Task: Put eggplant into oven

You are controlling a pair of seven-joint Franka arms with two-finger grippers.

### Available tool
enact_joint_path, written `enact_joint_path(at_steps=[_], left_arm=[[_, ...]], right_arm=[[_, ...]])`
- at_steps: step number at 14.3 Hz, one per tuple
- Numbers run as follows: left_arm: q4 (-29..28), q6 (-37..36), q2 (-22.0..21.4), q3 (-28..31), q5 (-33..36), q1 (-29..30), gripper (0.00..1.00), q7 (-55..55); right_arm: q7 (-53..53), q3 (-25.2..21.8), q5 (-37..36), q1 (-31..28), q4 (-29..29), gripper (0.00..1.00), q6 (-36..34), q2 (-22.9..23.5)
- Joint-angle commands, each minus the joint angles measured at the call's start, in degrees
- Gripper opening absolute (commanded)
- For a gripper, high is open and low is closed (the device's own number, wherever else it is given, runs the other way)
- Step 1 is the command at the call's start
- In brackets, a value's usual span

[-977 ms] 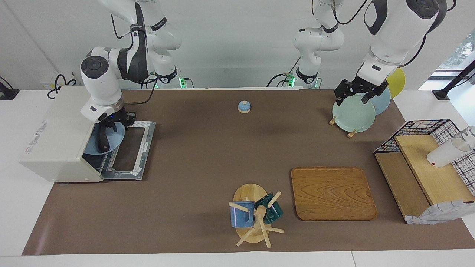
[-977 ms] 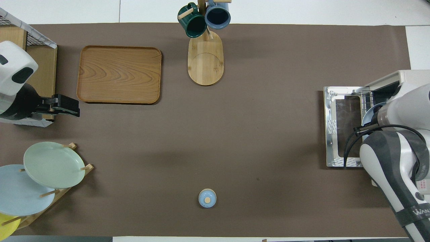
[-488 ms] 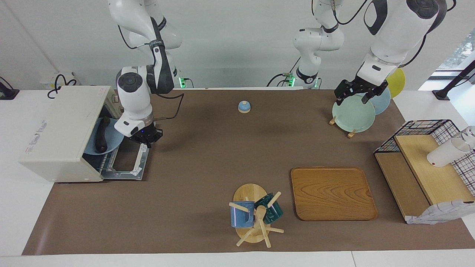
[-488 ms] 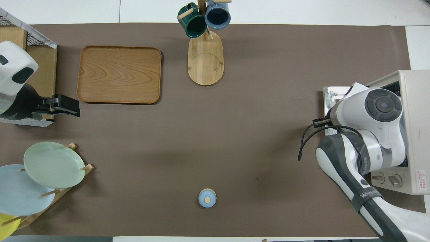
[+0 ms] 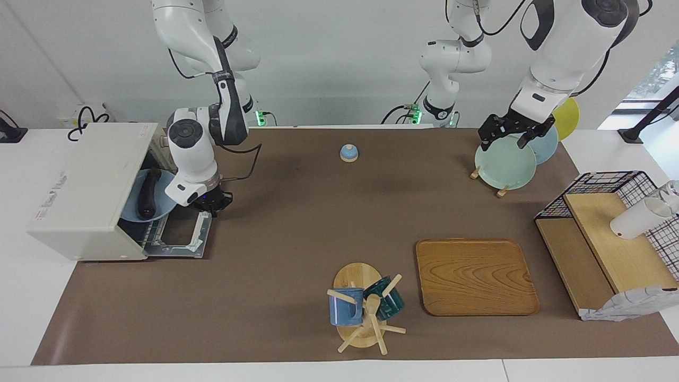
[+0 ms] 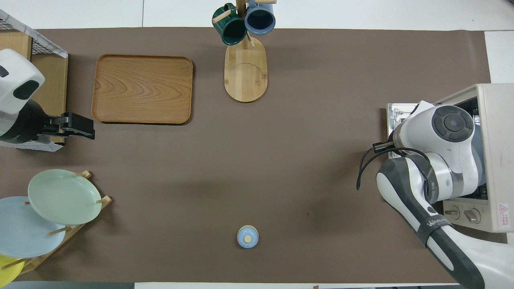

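Note:
The eggplant [image 5: 147,195] lies on a light blue plate [image 5: 131,211] on the rack inside the cream-white oven [image 5: 85,185], at the right arm's end of the table. The oven door [image 5: 200,233] hangs open and lies flat. My right gripper [image 5: 212,203] is at the door's free edge, outside the oven and apart from the eggplant. In the overhead view the right arm covers the gripper, the plate and the eggplant; the oven [image 6: 496,120] shows there. My left gripper [image 5: 504,139] waits open and empty over the plate rack.
A small blue bell [image 5: 348,153] sits mid-table near the robots. A rack holds a green plate [image 5: 505,162] and others at the left arm's end. A wooden tray [image 5: 476,276], a mug tree [image 5: 366,310] and a wire basket shelf [image 5: 610,233] stand farther out.
My right gripper came out of the oven, leaving the plate and eggplant inside, and moved to the door's free edge. The door still lies flat. The left arm has not moved.

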Motion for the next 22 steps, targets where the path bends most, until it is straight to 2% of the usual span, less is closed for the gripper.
enact_joint_path(at_steps=[1,10,22], left_arm=[[-0.7,0.6,-0.6,-0.2,0.8,0.4,1.0,-0.5],[-0.7,0.6,-0.6,-0.2,0.8,0.4,1.0,-0.5],[-0.7,0.6,-0.6,-0.2,0.8,0.4,1.0,-0.5]], right_arm=[[0.4,0.2,0.0,-1.3,-0.6,0.0,0.7,0.8],[3.2,0.4,0.0,1.4,2.1,0.0,0.1,1.8],[2.5,0.3,0.1,0.0,-0.3,0.03,-0.1,1.5]])
